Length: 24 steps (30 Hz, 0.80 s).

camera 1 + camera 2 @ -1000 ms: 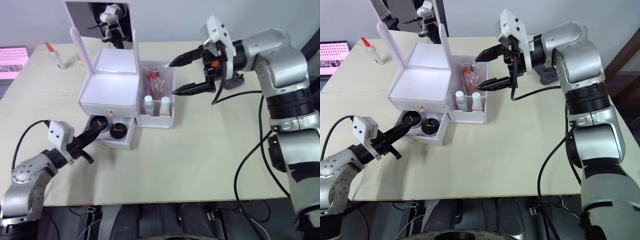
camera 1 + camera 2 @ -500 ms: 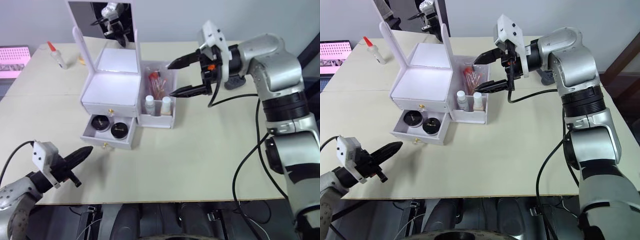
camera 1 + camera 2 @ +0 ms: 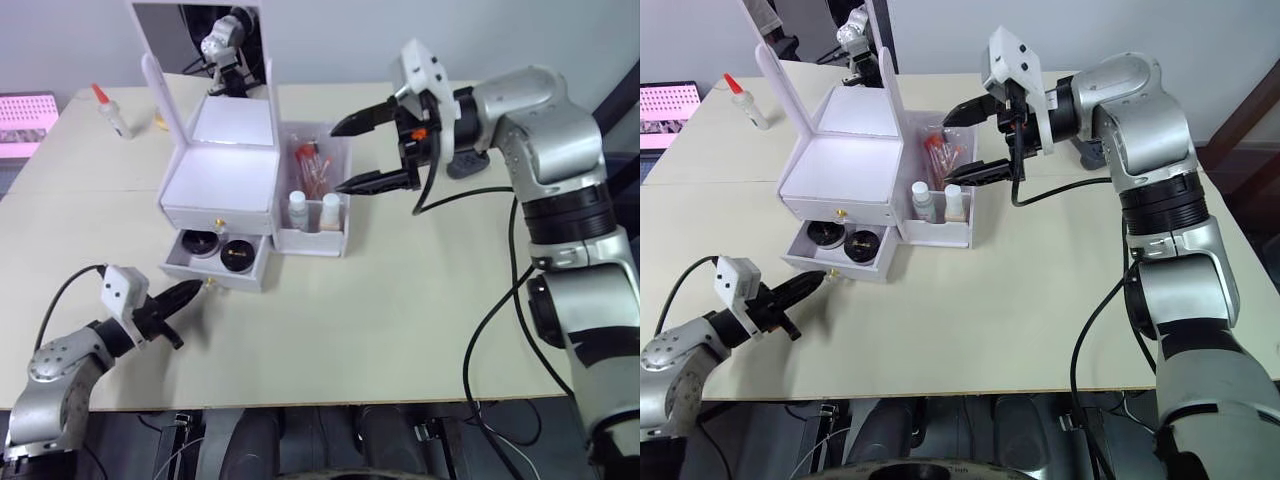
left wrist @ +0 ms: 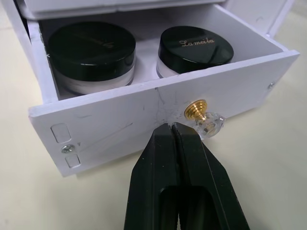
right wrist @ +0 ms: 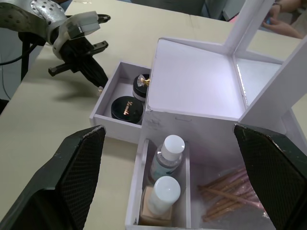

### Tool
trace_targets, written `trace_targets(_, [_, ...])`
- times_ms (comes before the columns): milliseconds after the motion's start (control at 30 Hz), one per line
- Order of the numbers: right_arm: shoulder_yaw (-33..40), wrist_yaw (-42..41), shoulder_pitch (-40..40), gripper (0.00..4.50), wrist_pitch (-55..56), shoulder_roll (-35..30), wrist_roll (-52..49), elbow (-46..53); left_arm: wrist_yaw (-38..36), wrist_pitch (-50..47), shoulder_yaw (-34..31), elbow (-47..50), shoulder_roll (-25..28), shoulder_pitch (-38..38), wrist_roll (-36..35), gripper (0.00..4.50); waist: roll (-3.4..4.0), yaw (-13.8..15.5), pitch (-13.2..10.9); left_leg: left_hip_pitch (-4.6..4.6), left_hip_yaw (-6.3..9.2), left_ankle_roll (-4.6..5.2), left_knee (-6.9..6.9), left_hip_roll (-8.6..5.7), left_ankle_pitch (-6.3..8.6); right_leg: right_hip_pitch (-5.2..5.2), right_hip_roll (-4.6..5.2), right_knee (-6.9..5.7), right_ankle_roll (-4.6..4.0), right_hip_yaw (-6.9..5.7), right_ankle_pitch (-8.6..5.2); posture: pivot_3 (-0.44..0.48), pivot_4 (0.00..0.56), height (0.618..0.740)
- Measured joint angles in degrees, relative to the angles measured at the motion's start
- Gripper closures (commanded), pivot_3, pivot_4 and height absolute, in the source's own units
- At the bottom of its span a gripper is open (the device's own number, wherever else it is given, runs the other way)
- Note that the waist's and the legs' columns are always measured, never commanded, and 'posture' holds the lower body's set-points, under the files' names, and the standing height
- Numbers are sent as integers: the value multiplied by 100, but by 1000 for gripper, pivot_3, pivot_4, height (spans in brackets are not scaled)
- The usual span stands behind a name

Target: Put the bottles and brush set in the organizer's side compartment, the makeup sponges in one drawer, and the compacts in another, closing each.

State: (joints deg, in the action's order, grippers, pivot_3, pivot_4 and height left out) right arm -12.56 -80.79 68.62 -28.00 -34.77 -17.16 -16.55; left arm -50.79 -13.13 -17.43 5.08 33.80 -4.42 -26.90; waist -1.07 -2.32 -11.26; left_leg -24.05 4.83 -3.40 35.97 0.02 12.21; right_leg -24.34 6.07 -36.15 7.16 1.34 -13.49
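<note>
Fingers pressed together and empty, the left hand (image 4: 173, 128) sat at the drawer (image 4: 144, 120) front's 6 o'clock, poised to push it shut over the compacts (image 4: 91, 47). The right hand (image 3: 362, 153) hovered wide open, empty.

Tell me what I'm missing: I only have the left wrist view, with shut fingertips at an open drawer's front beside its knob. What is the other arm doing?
Observer: The right gripper hangs open above the organizer's side compartment, holding nothing.
Operator: Is that compartment filled?
Observer: Yes, two bottles stand at its front and the brush set lies behind them.
Operator: And the upper drawer?
Observer: The upper drawer is shut.
</note>
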Motion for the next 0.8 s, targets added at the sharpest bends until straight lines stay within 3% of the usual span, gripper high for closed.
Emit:
trace_targets(367, [22,132,-41,0,-187,-6,-13,184,256,191,478,-658,-188,949,388,4438,0,-8,0,0,1,0,0,0,0,0,-1,-1,25,0,14,0,150,740])
trace_targets(800, [103,233,-62,0,-253,-11,-18,235,312,373,622,-1391,-266,1653,586,4438,0,12,0,0,2,0,3,0,0,0,-1,-4,26,0,14,0,150,740])
